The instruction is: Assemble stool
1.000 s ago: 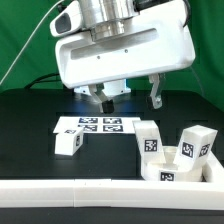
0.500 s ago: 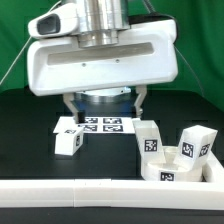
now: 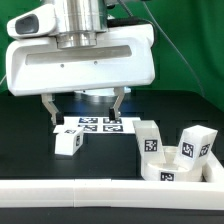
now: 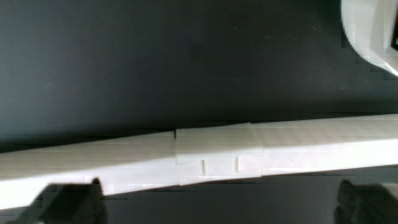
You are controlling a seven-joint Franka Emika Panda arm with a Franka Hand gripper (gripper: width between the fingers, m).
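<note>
My gripper (image 3: 84, 106) hangs open above the table, well in front of the marker board (image 3: 98, 124), with nothing between its fingers. One white tagged stool leg (image 3: 68, 141) lies below the finger at the exterior view's left, in front of the board. Another leg (image 3: 150, 140) stands at the exterior view's right. Beside that leg is the round seat disc (image 3: 178, 166), with a further leg (image 3: 196, 140) behind it. In the wrist view the gripper (image 4: 222, 206) shows only two dark fingertips (image 4: 68, 205) over black table, apart from every part.
A long white rail (image 3: 100, 196) borders the table's front edge and crosses the wrist view as a rail (image 4: 214, 160). A curved white part (image 4: 374, 40) shows at that view's corner; which one it is I cannot tell. Green backdrop stands behind.
The gripper has swung toward the exterior view's left and slightly lower, from over the middle to in front of the marker board. It stays open. No part has moved.
</note>
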